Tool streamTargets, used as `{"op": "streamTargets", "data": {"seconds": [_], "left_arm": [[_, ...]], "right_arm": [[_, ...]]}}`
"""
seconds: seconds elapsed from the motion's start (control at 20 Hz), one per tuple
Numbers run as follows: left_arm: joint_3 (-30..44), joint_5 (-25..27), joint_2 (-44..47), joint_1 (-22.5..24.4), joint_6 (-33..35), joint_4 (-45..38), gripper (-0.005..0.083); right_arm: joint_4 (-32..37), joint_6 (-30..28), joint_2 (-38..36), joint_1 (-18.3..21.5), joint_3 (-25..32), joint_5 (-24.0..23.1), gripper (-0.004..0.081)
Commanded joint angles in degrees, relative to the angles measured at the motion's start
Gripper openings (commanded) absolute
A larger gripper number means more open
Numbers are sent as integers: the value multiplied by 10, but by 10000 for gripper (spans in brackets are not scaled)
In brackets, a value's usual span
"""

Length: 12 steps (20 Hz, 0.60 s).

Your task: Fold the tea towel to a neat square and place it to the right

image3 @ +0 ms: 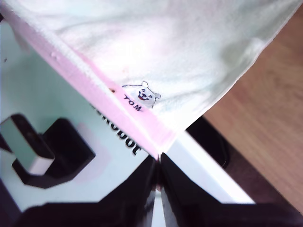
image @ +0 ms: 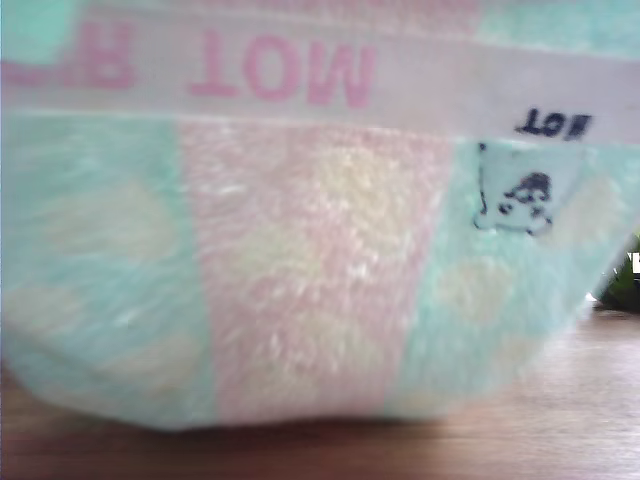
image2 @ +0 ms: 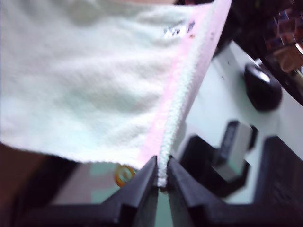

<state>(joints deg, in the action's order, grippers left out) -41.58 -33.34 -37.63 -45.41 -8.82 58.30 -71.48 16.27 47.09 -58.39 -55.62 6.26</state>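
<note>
1. towel first: the tea towel (image: 300, 270) hangs lifted in the air and fills nearly the whole exterior view, with mint green panels on either side of a pink band, pale yellowish patches, and its lower edge hanging just above the wooden table (image: 560, 420)
2. pink lettering (image: 285, 75) runs upside down along a pale strip near the top of the exterior view, with a small black bear print (image: 525, 200) below it toward the exterior view's right
3. my first gripper (image2: 162, 182) is clamped on the towel's pink-edged hem, the jaws pressed together with the cloth rising up from between them
4. my second gripper (image3: 158, 163) is likewise pinched tight on a corner of the towel, just beside the bear print and small dark lettering
5. a black computer mouse (image2: 262, 85) lies on a pale surface behind the first gripper
</note>
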Motion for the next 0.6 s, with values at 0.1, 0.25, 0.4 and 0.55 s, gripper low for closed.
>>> {"op": "streamTargets", "data": {"seconds": [0.1,0.25,0.4,0.55], "left_arm": [[10,8,6,-35,-25,56,-21],[10,0,5,-58,-42,64,-21],[10,9,5,-71,-48,52,-21],[10,74,5,-71,-42,26,-21]], "right_arm": [[-66,3,-11,10,24,-1,-12],[-67,3,-11,10,24,61,-12],[-66,-1,6,10,24,62,-12],[-48,-28,40,10,24,3,-12]]}}
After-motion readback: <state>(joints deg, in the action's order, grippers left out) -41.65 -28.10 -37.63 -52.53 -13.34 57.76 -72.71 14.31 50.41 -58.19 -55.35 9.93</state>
